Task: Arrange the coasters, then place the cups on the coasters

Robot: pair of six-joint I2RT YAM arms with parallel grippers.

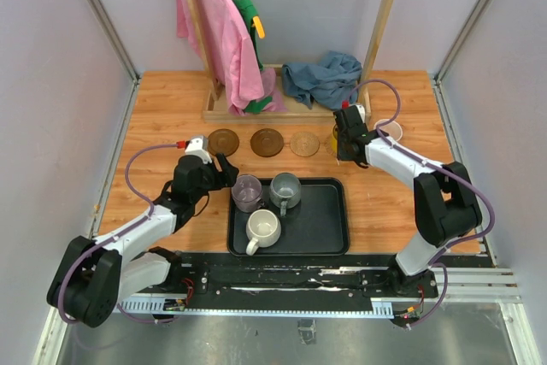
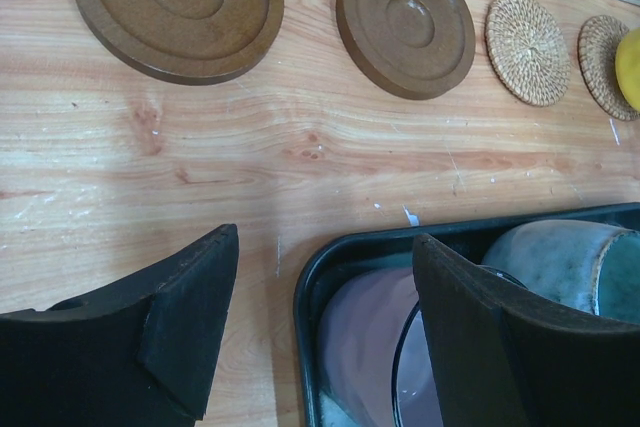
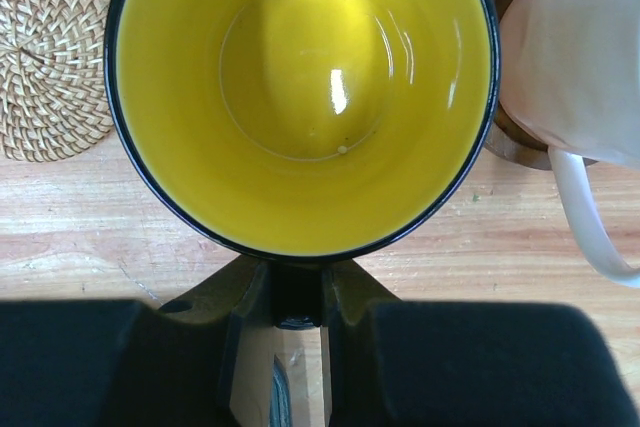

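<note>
In the right wrist view the yellow mug [image 3: 300, 97] loses part of its rim to the top edge. Its handle is nearly all hidden between the fingers of the right end effector [image 3: 297, 292], and what lies under it cannot be seen. The pale pink mug [image 3: 580, 47] is cut by the right edge and covers most of a dark brown coaster [image 3: 512, 145]. A tan coaster [image 3: 50, 67] is clipped at the left edge. In the left wrist view the purple mug [image 2: 365, 357] runs off the bottom edge, partly behind a finger of the left end effector [image 2: 325, 239]. The grey-blue mug [image 2: 560, 262] runs off the right edge, and only a corner of the black tray [image 2: 330, 252] shows.
</note>
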